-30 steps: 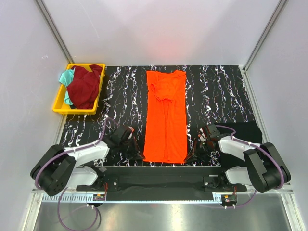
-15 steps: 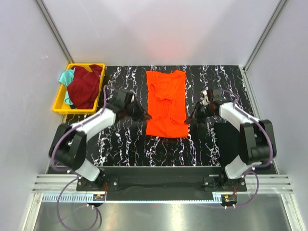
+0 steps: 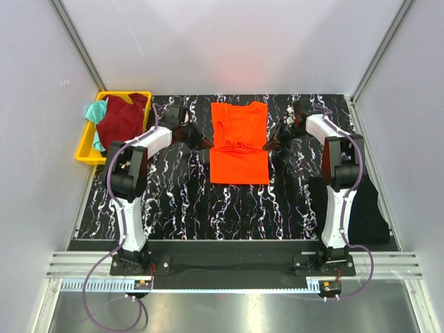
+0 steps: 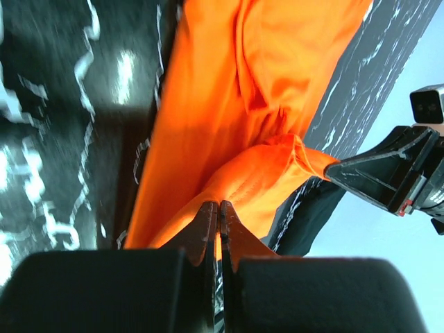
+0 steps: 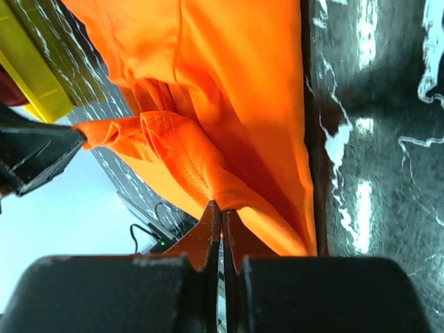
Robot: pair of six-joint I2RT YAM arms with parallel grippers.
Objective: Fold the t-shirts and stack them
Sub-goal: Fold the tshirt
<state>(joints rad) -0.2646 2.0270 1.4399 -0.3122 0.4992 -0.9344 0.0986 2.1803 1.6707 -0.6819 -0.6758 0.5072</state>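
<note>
A black table [image 3: 173, 201] with white marbled streaks lies under the jaws of the left gripper [image 3: 206, 144] and the right gripper [image 3: 268, 146]. A yellow plastic bin [image 3: 107, 160] sits well to the left of the left jaws, at the table's far left corner. A plain black mat [image 3: 371, 208] lies to the right of the right jaws, toward the near edge. Pale walls [image 3: 229, 41] rise beyond both jaws, with slanted metal posts [image 3: 76, 41] at the corners.
</note>
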